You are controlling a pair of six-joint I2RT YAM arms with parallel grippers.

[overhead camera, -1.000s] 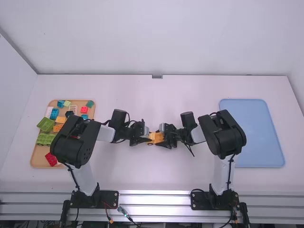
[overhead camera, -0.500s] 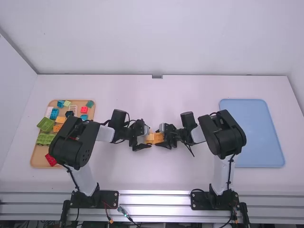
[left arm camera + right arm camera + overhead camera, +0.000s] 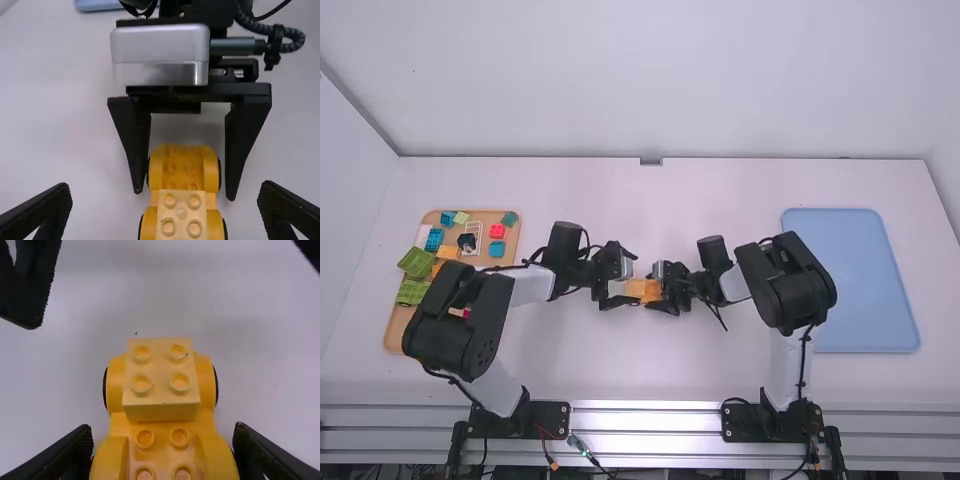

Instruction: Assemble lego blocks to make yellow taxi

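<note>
Yellow taxi point(image 3: 186, 167), still only a partial build to your eye, lies lengthwise between your two grippers near the middle of the table. You can make out a pale yellow block point(image 3: 161, 375) with four studs on its end toward the left gripper point(image 3: 633, 279), though the left wrist view cuts that end off at the bottom edge.

That left gripper stands wide, its fingers to either side of the block, well clear of it. In the right wrist view you get parts of them at the upper corners, cut off by the frame.

Your right gripper point(image 3: 654, 288) is narrower, its fingers flanking the taxi's other end. The left wrist view gives you a thin gap at each side, so you can take it as apart from the wheels there. The right wrist view crops that end, and you cannot tell whether the taxi rests on the table.

From the high view, both grippers cover much of the build. The left arm hides part of the wooden tray point(image 3: 393, 340), where you can see green blocks point(image 3: 417, 262) among other colours. To your right lies a blue tray point(image 3: 865, 290), its near left part behind the right arm
</note>
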